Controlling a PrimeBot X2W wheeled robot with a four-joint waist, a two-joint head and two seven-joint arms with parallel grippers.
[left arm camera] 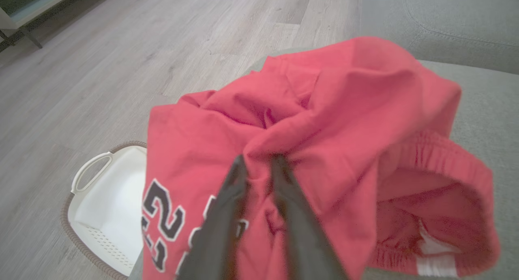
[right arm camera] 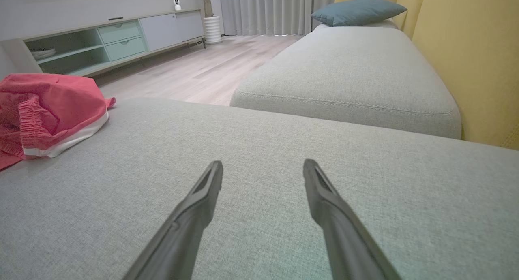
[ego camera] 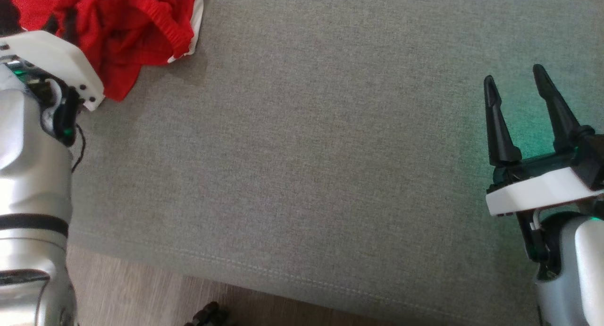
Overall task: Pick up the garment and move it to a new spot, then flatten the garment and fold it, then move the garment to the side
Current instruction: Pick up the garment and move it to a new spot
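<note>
Grey cushion, red garment at its edge pinched in left tool; right tool spread, well away.

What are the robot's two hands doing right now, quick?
Left gripper: closed, its fingers pinching a fold of the red shorts.
Right gripper: open, holding nothing.

On my head camera the shorts lie bunched at the far left corner of the sofa seat. My left pincer is over them, nipping a fold, and my right pincer hangs spread above bare seat, well apart at the right. Past that corner a laundry basket stands on the floor beside the seat's edge, and ahead of the right pincer a second seat carries a pillow at its far end.
</note>
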